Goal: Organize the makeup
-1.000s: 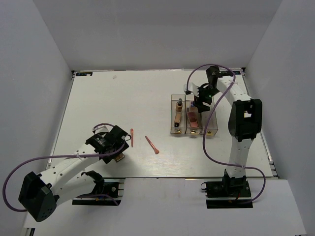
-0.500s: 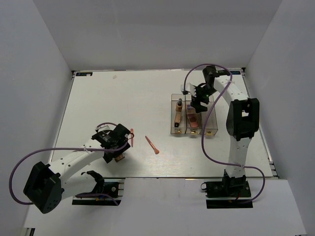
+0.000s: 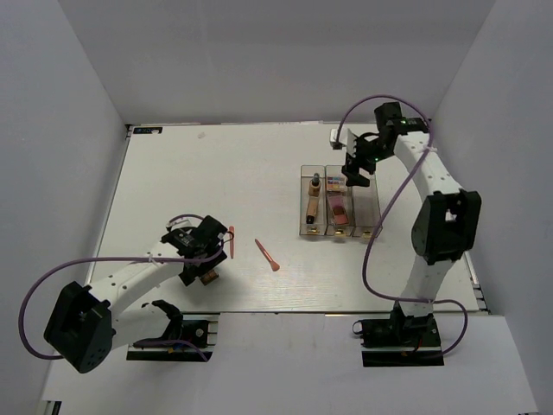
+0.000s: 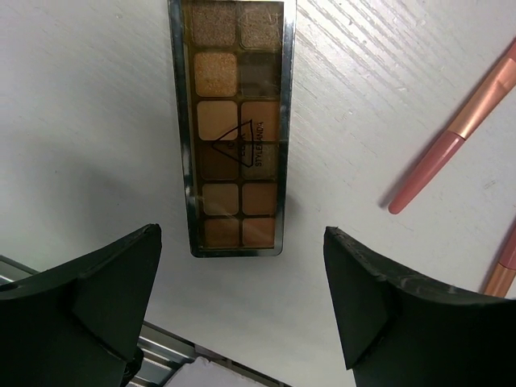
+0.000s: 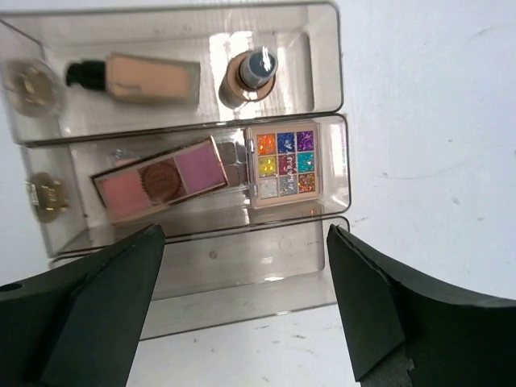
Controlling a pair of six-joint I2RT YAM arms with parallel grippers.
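Observation:
A brown eyeshadow palette [image 4: 236, 129] lies flat on the table, just ahead of my open left gripper [image 4: 242, 298], which hangs above it with nothing between its fingers. Two salmon-pink sticks [image 4: 459, 137] [image 4: 504, 266] lie to its right; the top view shows these sticks [image 3: 232, 242] [image 3: 267, 255] beside my left gripper [image 3: 200, 262]. My right gripper [image 5: 242, 306] is open and empty above the clear boxes [image 3: 339, 207]. One box holds two tan bottles [image 5: 145, 78] [image 5: 250, 74]. The middle box holds a pinkish palette [image 5: 161, 179] and a small multicoloured palette [image 5: 282, 164].
The third clear box [image 5: 242, 274], nearest my right gripper's fingers, has nothing in it. Gold fronts [image 5: 48, 197] face the near side of the boxes. The table's near edge [image 4: 161, 355] runs right under my left gripper. Grey walls enclose the table.
My right gripper has opened a little wider and moved back from the boxes, its arm swinging to the right. My left gripper shifted slightly over the brown palette.

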